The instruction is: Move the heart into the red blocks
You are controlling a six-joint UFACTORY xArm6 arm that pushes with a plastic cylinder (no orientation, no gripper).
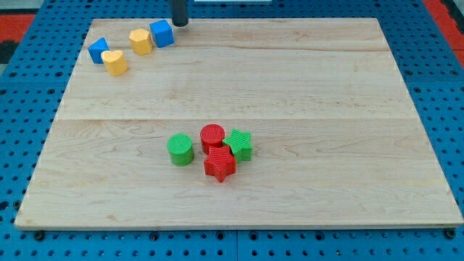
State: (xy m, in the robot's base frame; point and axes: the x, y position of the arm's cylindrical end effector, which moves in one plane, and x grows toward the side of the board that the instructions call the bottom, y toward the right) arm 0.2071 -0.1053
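Yellow heart [114, 62] well apart from red cylinder [212, 137] and red star [220, 164]

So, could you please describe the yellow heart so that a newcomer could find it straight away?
Start at the wooden board's top-left corner in the view, where four blocks cluster, left of my tip. The yellow heart is the lowest, just right of the blue block at the far left. Unlike the other yellow block, its top is notched.

Yellow heart [114, 62] far from red blocks [216, 151]
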